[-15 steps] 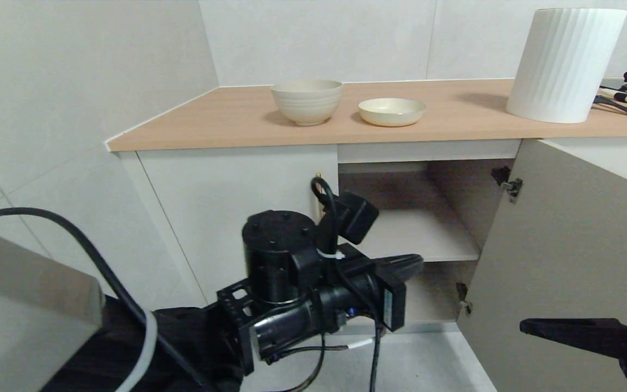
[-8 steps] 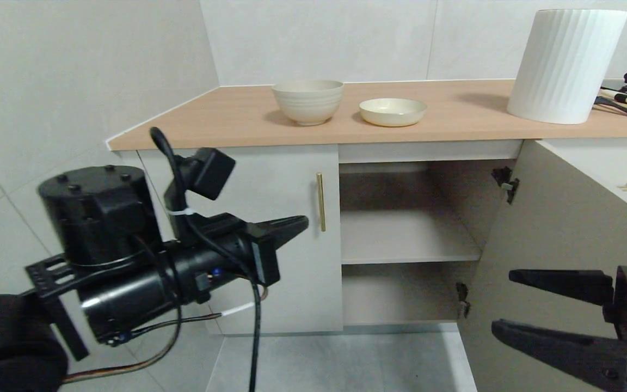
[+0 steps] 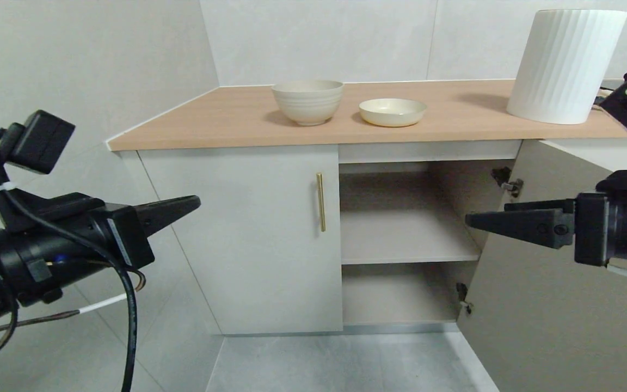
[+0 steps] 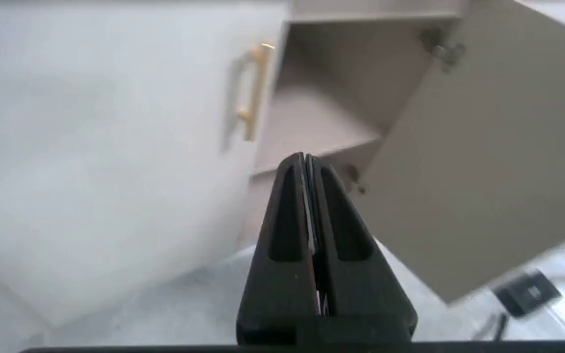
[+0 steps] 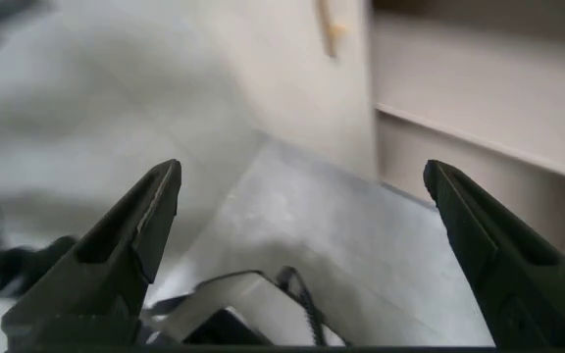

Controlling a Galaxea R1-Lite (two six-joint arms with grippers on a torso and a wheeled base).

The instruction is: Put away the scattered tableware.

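Far left, we've got the left gripper hanging level w/ the cabinet doors, out beside the cabinet, jaws pressed tight together. Up on the wooden counter the bowl sits upright just left of the shallow dish, near it but apart. Below them: closed door w/ gold handle, then the open compartment and its shelf. Right gripper hangs in front of the swung-out door, jaws spread wide. Tall white ribbed container stands at the counter's right end.
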